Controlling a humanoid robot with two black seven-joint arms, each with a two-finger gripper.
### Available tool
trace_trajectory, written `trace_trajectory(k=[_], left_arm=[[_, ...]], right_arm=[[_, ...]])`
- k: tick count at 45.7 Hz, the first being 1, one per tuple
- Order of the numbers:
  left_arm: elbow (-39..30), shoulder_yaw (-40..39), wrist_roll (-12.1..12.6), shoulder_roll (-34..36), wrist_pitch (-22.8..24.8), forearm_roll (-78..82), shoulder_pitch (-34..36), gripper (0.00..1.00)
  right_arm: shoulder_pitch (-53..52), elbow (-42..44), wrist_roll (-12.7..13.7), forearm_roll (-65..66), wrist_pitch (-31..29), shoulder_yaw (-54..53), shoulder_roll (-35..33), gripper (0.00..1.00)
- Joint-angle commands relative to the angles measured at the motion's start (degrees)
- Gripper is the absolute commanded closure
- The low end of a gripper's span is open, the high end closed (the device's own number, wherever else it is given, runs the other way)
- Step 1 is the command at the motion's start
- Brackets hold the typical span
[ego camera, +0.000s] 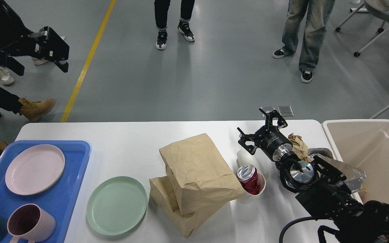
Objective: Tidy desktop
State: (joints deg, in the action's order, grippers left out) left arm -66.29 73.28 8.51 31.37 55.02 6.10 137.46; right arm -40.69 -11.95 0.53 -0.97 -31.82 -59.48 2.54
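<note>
White, cluttered desktop, rounded corners

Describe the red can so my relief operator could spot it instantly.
Start at the stacked brown paper bags mid-desktop. Just to their right a white cup stands, with the red can sticking out of it. It is the only red, metallic thing there.
</note>
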Motion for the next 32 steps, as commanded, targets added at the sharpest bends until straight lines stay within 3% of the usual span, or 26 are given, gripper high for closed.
trace_trajectory(k=[1, 8, 13, 23, 32], left_arm=[[-3.2, 0.3, 0.0, 0.2, 0.0, 0.1, -0.5, 0.06], [-13.3, 0.6, 0.7, 2.5, 0.0, 1.8, -3.5, 0.06], [-17.7, -0.1, 0.9, 3.3, -10.8, 4.6, -9.7, 0.06], [-17.2, -5.2, 0.9, 3.4, -24.8, 8.5, -27.5, 0.06], [-12.8, -18.4, 2.9, 3.1, -26.5, 17.2, -43.7, 0.06]], right_arm=[[0.1, 0.0, 0.0, 0.0, 0.0, 0.1, -0.1, 0.00], [0.0, 0.0, 0.0, 0.0, 0.0, 0.0, -0.1, 0.00], [0.0, 0.0, 0.0, 0.0, 0.0, 0.0, -0.1, 0.00], [0.0, 0.0, 0.0, 0.0, 0.0, 0.0, -0.1, 0.00], [0.0, 0.0, 0.0, 0.0, 0.0, 0.0, 0.0, 0.00]])
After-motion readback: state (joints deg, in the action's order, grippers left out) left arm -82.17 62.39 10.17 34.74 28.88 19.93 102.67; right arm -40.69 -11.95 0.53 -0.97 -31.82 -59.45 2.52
